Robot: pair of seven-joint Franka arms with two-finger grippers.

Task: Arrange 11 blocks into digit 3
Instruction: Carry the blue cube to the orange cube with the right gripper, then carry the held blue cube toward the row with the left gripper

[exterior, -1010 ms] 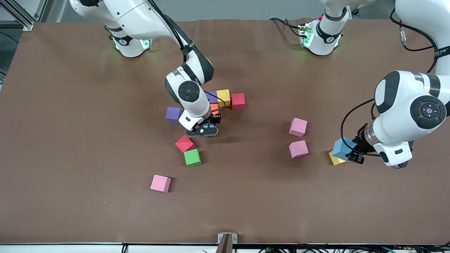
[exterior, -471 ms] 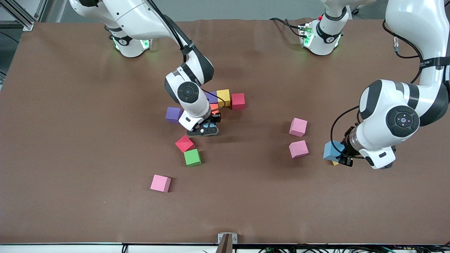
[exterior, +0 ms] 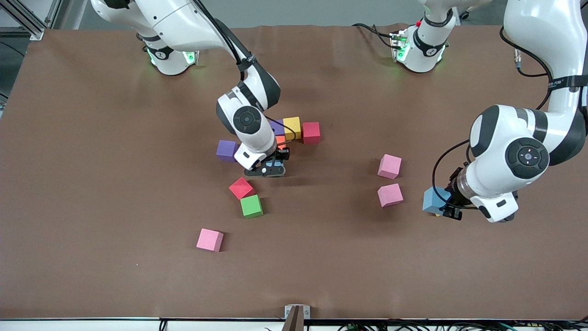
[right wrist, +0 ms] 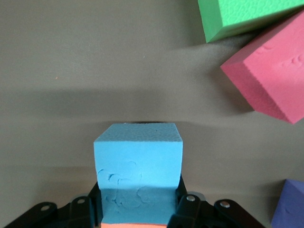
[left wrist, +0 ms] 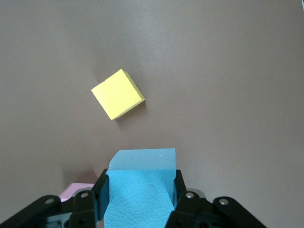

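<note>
Blocks on or over the table (exterior: 92, 138), counted by colour:

- Blue, two. One blue block (exterior: 434, 200) clamped between the fingers of the left gripper (left wrist: 140, 202), up over a yellow block toward the left arm's end of the table. The second blue block (right wrist: 138, 171) gripped by the fingers of the right gripper (exterior: 271, 166), low beside the row of blocks at mid-table, an orange block touching it.
- Yellow, two. One yellow block (exterior: 292, 127) in the mid-table row; the other yellow block (left wrist: 118, 93) lies tilted on the table under the left gripper, almost hidden in the front view.
- Purple, two. One purple block (exterior: 277, 126) in the row, touching the yellow; one purple block (exterior: 226, 150) apart, toward the right arm's end.
- Red, two. One red block (exterior: 311, 132) just beside the row's yellow; one red block (exterior: 241, 187) turned cornerwise, nearer the front camera.
- Orange, one. Orange block (exterior: 280, 140), mostly hidden by the right arm.
- Green, one. Green block (exterior: 251, 205), touching the cornerwise red.
- Pink, three. Pink block (exterior: 389, 166) and pink block (exterior: 390, 195) near each other; pink block (exterior: 210, 239) alone, nearest the front camera.

Digit 3: only its first row of purple, yellow and red, and the orange block next to the purple, are laid.
</note>
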